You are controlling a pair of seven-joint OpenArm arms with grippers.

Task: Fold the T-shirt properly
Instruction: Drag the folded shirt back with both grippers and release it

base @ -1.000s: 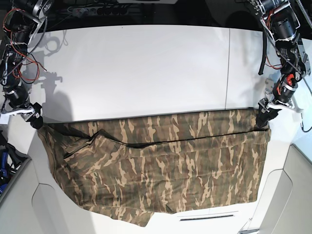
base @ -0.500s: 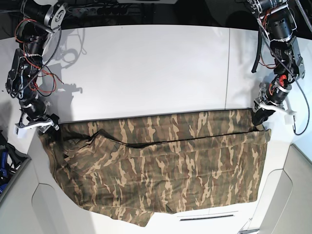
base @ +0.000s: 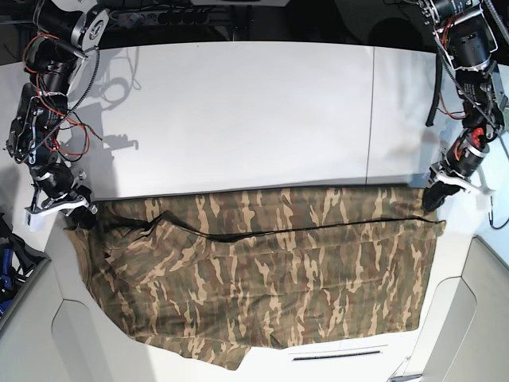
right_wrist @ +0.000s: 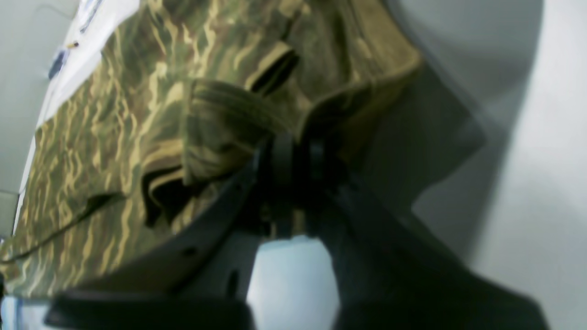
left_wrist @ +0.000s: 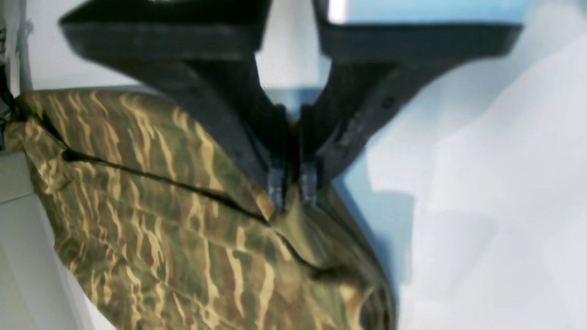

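At the left of the base view the right pincer (base: 79,213) was clamped on one far corner of the T-shirt (base: 262,274), and its wrist camera showed the two black jaws pressed together on a bunched, ribbed fold of camouflage cloth, though blur hid exactly which hem it was. From that corner the garment ran crosswise over the near part of the white tabletop (base: 238,111), its long axis lying side to side between the two arms, with its lower edge resting near the front lip of the tabletop. A doubled far edge stretched across the middle, with a dark seam line just below it where one layer lay on another. At the right of the base view the left pincer (base: 430,199) was likewise closed on the opposite far corner; in its own camera the jaws met with cloth caught at their tips. Each arm was therefore nearest its own corner, and the bulk of the shirt lay toward the front edge, away from both pincers. By my judgement the next fold depended on that layout: the held edge sat level between the grips, so both would have to travel together, at right angles to the long axis, to keep the edge straight.
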